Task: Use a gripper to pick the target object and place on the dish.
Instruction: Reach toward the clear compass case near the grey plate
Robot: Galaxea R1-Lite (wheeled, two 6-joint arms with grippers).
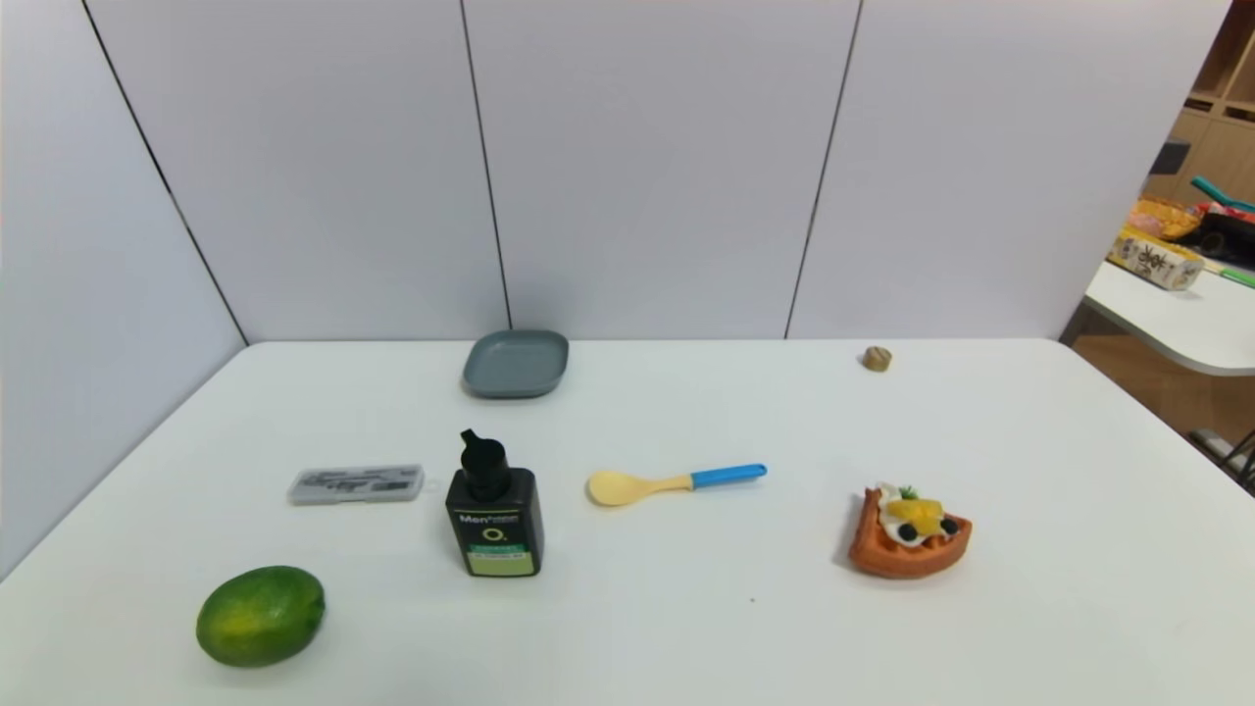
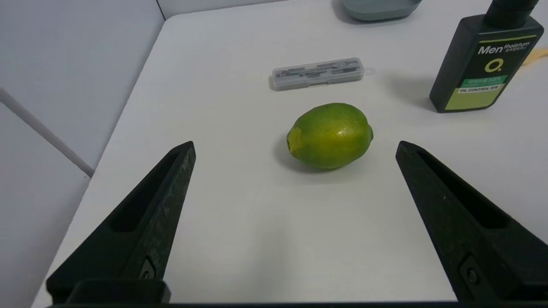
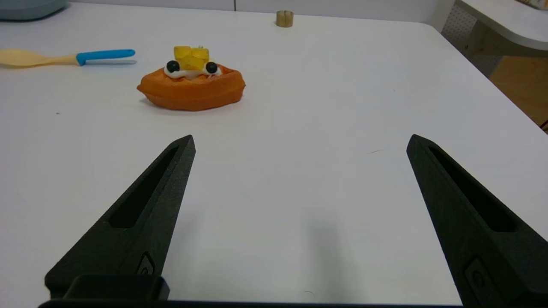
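Observation:
The target object, a flat clear plastic case (image 1: 356,483) with dark grey pieces inside, lies on the white table left of centre, and it shows again as the case (image 2: 317,73) in the left wrist view. The grey-blue square dish (image 1: 517,363) sits at the back by the wall; its edge (image 2: 376,8) shows in the left wrist view. My left gripper (image 2: 295,145) hangs open over the near left of the table, short of the lime, nothing between its fingers. My right gripper (image 3: 299,139) stands open over bare table at the near right. Neither arm shows in the head view.
A green lime (image 1: 260,615) lies near the front left. A black pump bottle (image 1: 493,510) stands right of the case. A yellow spoon with a blue handle (image 1: 675,481), a toy waffle (image 1: 909,532) and a small wooden ring (image 1: 877,358) lie further right.

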